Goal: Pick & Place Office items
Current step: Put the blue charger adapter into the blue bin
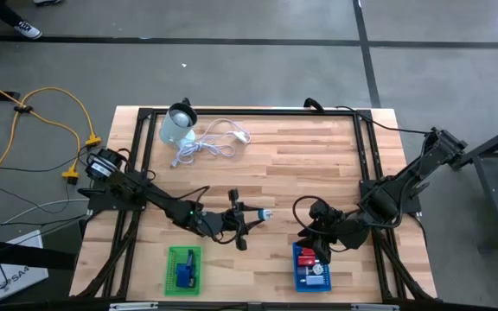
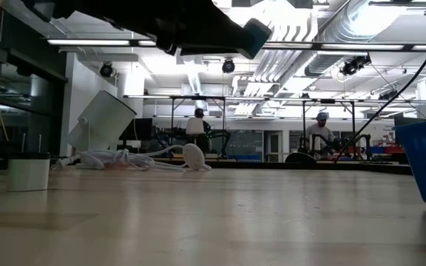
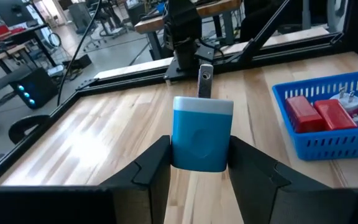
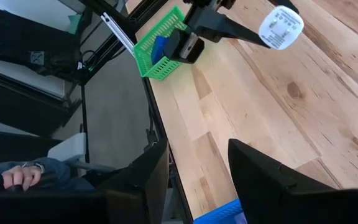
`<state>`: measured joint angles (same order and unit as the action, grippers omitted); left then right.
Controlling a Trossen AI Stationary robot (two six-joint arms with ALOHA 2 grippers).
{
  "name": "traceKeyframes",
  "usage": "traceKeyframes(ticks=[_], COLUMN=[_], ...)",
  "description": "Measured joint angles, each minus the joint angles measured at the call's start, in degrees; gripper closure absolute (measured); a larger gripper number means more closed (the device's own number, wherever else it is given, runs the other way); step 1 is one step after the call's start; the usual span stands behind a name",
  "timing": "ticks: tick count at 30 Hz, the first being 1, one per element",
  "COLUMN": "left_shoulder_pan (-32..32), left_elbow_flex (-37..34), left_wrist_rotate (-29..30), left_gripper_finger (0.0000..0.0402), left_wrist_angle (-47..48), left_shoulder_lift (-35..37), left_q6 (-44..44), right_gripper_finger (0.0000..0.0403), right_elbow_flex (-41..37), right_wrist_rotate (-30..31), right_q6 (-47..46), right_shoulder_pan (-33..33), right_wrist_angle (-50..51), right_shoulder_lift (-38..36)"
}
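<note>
Workshop hall with concrete floor and overhead ducting is surrounding a pale wooden counter (image 1: pixel 318 164) framed in black rails; two people are standing at benches far behind it. Left gripper (image 3: pixel 201 163): hanging over the counter's middle, toward the near edge, its fingers (image 3: pixel 151 171) closing narrowly on a blue-and-white charger block (image 3: pixel 202 134), held clear of the wood. Item description: rounded blocky body, light blue sides, white end face with small prong marks, smooth and glossy, so likely slippery in a side pinch. Right gripper (image 4: pixel 197 171): waiting over the blue basket (image 3: pixel 328 140) near the counter's near-right corner, fingers standing partly open and holding nothing. Blue basket contents: two red blocks (image 3: pixel 319 116) and a white plug piece (image 3: pixel 348 98). Green basket (image 1: pixel 183 269), toward the near-left corner, is holding a blue piece. Non-task items at the far-left corner: a coiled white cable (image 1: pixel 207 144) and a pale round container (image 1: pixel 177 127). Risks, as judged: the block is sitting only between the fingertips, so a quick swing could be twisting or slipping it loose onto the counter; a release short of a basket wall could be bouncing it off the rim; the two arms are working close together near the blue basket, so a crossing path could be causing a knock.
</note>
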<state>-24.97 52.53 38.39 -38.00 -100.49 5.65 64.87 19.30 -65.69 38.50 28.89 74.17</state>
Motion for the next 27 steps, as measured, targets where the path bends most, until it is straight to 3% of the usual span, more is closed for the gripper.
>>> traceKeyframes(ticks=[27], left_shoulder_pan=[0.0], left_elbow_flex=[0.0], left_wrist_rotate=[0.0], left_gripper_finger=[0.0268], left_wrist_angle=[-0.2], left_shoulder_lift=[-0.4], left_q6=[-1.0], right_gripper_finger=[0.0250], right_elbow_flex=[0.0], right_wrist_rotate=[0.4], right_q6=[0.0], right_shoulder_pan=[-0.2], right_wrist_angle=[-0.1], right_shoulder_lift=[0.0])
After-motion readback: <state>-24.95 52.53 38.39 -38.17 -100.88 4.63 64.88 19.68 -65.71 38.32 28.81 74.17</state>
